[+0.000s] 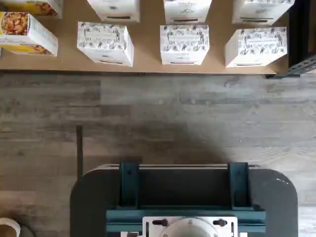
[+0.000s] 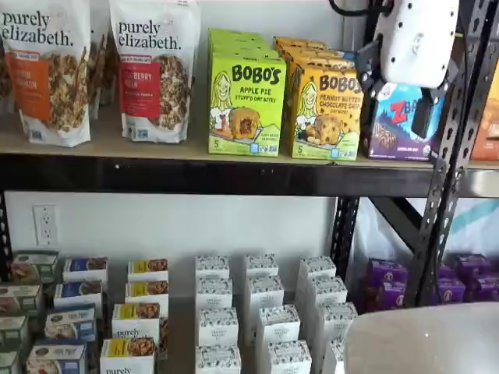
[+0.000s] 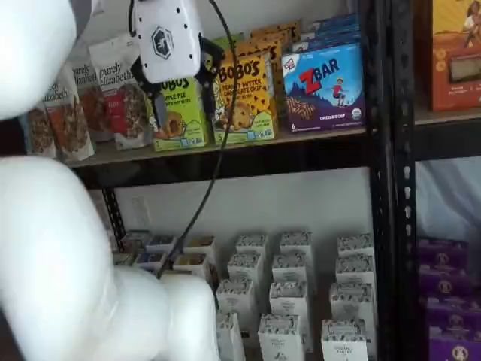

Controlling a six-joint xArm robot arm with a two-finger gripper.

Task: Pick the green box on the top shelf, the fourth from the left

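A: Grey wood-grain flooring [image 1: 187, 113] is filling most of the wrist view, with a tan board [image 1: 148, 61] beyond it carrying white patterned cartons [image 1: 184, 44] in rows and a yellow snack box [image 1: 27, 33] at one end. A dark mount with teal brackets [image 1: 183, 197] is showing at the edge of that view.

B: Where is the green box sitting?

A: The green box [image 2: 246, 103] is standing upright on the top shelf [image 2: 195, 148] in both shelf views, at the front of its row, touching or just beside the yellow-orange Bobo's box [image 2: 326, 111]. Granola bags [image 2: 154, 68] are standing on its other side, and a blue ZBar box [image 3: 325, 86] is sitting past the yellow-orange one.

B: And the jaws?

A: The gripper [image 3: 179, 71] is hanging in front of the top shelf, its white body partly covering the green box [image 3: 180, 113] in a shelf view. Black fingers [image 3: 209, 56] are showing on either side of the body, spread apart, released, with nothing between them. The gripper is not touching the green box.

B: Lower shelf?

A: Small white cartons [image 2: 261, 300] are lining up in columns there, and purple boxes [image 2: 386, 282] are sitting behind the upright.
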